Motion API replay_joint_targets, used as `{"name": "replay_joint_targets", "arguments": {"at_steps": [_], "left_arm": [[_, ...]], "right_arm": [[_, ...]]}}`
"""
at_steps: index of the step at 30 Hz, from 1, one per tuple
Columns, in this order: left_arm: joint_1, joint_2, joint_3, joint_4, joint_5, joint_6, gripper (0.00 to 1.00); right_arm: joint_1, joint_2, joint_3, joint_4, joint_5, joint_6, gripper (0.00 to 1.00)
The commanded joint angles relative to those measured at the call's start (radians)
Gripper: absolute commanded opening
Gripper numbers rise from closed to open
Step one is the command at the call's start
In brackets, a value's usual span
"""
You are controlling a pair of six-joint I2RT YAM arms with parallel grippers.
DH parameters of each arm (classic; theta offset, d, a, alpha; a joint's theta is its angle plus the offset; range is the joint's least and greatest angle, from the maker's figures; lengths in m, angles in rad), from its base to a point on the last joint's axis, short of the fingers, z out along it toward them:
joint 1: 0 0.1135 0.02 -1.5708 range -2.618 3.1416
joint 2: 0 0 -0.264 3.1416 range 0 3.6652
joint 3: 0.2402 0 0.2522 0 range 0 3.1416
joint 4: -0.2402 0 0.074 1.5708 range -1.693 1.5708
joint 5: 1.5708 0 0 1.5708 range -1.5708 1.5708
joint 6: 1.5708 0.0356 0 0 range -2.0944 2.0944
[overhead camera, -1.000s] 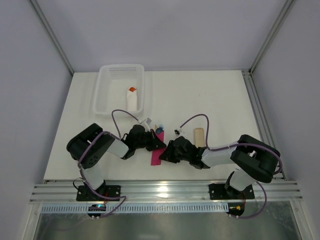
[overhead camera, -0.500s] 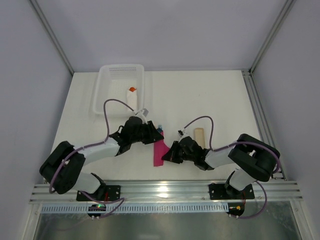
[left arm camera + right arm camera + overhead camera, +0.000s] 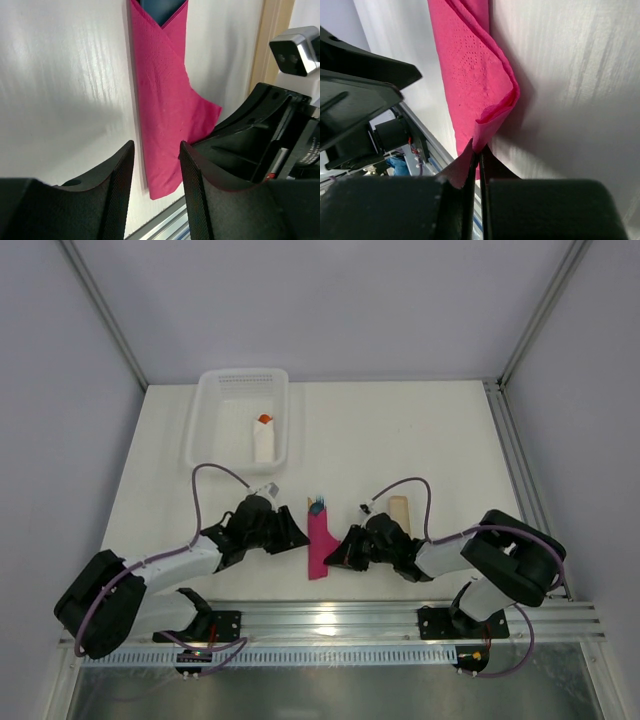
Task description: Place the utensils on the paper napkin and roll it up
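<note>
- Pinching a loose corner flap of the thin magenta-pink paper napkin (image 3: 470, 70), the right gripper (image 3: 479, 154) has its two fingers pressed tight on the paper. The sheet bulges into a soft fold just ahead of the tips.
- Seen from above, that napkin is a long, narrow wrap lying on the white table (image 3: 440, 440). It sits between the two grippers: right at the right gripper's fingertips, and just ahead of the left gripper (image 3: 297, 538).
- The left gripper's jaws stand a modest way apart and grip nothing. Through the gap, its wrist camera sees the near end of the wrap lying flat just beyond the fingers.
- Tips of the blue plastic utensils (image 3: 318, 506) poke out of the wrap's far end, beyond both grippers. Which pieces they are, I can't tell.
- A long beige rounded-end strip (image 3: 399, 512) lies flat just behind the right gripper, on the side away from the napkin.
- A white mesh plastic basket (image 3: 222, 425) stands well beyond the left gripper, with a white roll with an orange tip (image 3: 263, 443) lying in it.
</note>
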Motion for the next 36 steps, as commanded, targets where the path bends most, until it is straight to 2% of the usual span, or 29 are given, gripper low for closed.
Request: {"name": "replay_joint_targets", "arguments": {"at_steps": [1, 17, 29, 36], "left_arm": [[-0.003, -0.047, -0.014, -0.007, -0.013, -0.029, 0.44], [-0.005, -0.041, -0.082, 0.093, 0.044, -0.106, 0.54], [-0.003, -0.064, -0.102, 0.096, 0.027, -0.149, 0.56], [-0.003, -0.064, -0.123, 0.153, 0.015, -0.192, 0.63]], "right_arm": [[-0.013, -0.048, -0.004, 0.064, -0.033, 0.047, 0.04], [-0.036, -0.079, -0.001, 0.079, -0.053, 0.108, 0.04], [-0.048, -0.093, -0.012, 0.13, -0.068, 0.156, 0.04], [-0.053, -0.091, -0.006, 0.145, -0.079, 0.174, 0.04]]}}
